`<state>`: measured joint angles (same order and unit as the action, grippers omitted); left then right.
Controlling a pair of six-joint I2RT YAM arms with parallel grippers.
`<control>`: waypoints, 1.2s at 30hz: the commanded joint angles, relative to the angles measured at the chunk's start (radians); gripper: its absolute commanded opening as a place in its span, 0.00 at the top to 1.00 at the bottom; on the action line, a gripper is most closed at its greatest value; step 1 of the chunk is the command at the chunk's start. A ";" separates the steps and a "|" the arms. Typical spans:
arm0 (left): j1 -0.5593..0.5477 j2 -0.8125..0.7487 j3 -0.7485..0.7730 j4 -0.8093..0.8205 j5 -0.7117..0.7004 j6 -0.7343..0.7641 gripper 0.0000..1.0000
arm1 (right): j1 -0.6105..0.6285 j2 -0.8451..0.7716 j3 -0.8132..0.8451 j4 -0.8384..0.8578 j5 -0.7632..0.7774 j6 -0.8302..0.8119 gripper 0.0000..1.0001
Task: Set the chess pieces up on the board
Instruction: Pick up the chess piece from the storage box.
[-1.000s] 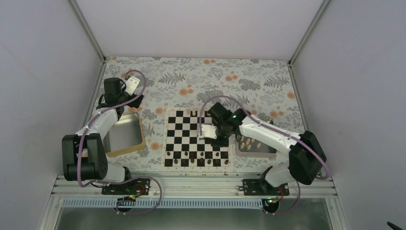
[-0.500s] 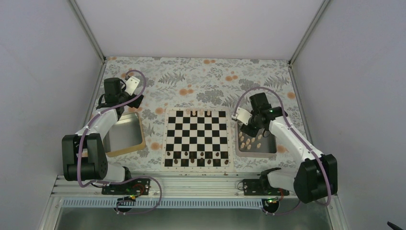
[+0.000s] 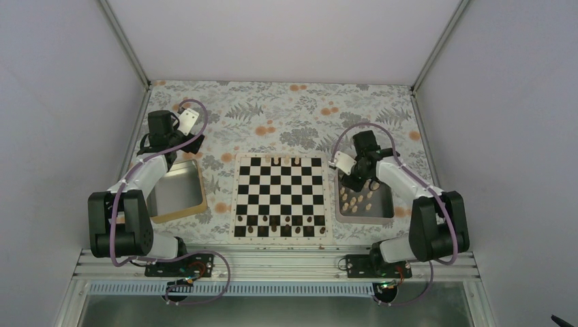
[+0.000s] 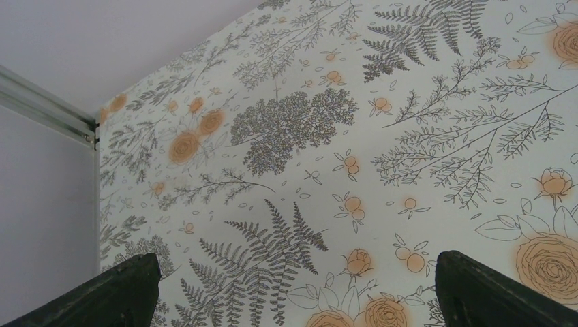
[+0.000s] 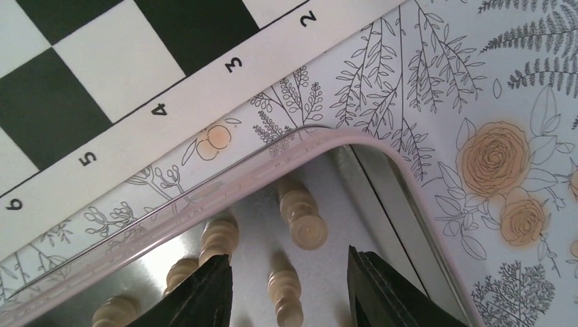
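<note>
- From the top camera, you see the board (image 3: 279, 196) lying flat in the middle of the flowered tablecloth (image 3: 286, 112).
- Four pale chess pieces (image 3: 276, 161) stand along its far row, and dark chessmen (image 3: 286, 220) fill its two near rows.
- Most of the pale pieces lie loose in the steel tray (image 3: 389, 204) just beside the board's right edge.
- Your right gripper (image 3: 356, 182) hangs over that tray's far left corner; from here you cannot tell how its jaws stand.
- Your left gripper (image 3: 183, 124) sits well away from the board, beyond the far edge of the wood-rimmed tray (image 3: 174, 194) on the left.
- In the left wrist view, the two dark fingertips (image 4: 109, 293) sit at opposite bottom corners, spread wide apart over bare cloth.
- In the right wrist view, you look down at the tray's rounded corner, with the board's numbered border running beside it.
- The right fingers (image 5: 204, 296) stand apart above the tray floor.
- One pale piece lies in the gap between them, touching neither finger, and several more lie around it on their sides.
</note>
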<state>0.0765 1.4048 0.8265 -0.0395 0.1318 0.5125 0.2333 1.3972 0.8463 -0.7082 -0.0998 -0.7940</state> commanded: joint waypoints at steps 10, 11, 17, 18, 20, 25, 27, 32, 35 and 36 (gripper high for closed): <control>0.006 -0.020 0.016 0.013 0.007 0.000 0.00 | -0.033 0.099 0.055 0.063 -0.041 -0.030 0.56; 0.006 -0.020 0.016 0.012 0.010 0.000 0.00 | -0.034 0.106 0.055 0.064 -0.045 -0.033 0.56; 0.006 -0.015 0.019 0.010 0.008 0.000 0.00 | -0.037 0.137 0.059 0.068 -0.067 -0.036 0.58; 0.007 -0.014 0.019 0.010 0.010 0.001 0.00 | -0.036 0.141 0.059 0.070 -0.069 -0.036 0.59; 0.007 -0.013 0.018 0.009 0.012 0.001 0.00 | -0.036 0.147 0.060 0.072 -0.075 -0.036 0.61; 0.008 -0.010 0.019 0.009 0.015 0.003 0.00 | -0.038 0.165 0.063 0.073 -0.075 -0.031 0.69; 0.006 -0.010 0.018 0.009 0.018 0.003 0.00 | -0.037 0.166 0.063 0.072 -0.074 -0.031 0.72; 0.006 -0.010 0.019 0.007 0.025 0.003 0.00 | -0.037 0.166 0.074 0.056 -0.067 -0.027 0.83; 0.007 -0.011 0.019 0.006 0.026 0.003 0.00 | -0.038 0.142 0.087 0.027 -0.059 -0.021 0.87; 0.006 -0.012 0.017 0.007 0.029 0.003 0.00 | -0.037 0.128 0.091 0.017 -0.056 -0.020 0.88</control>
<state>0.0769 1.4044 0.8265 -0.0399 0.1356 0.5129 0.2066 1.5597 0.8989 -0.6601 -0.1474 -0.8188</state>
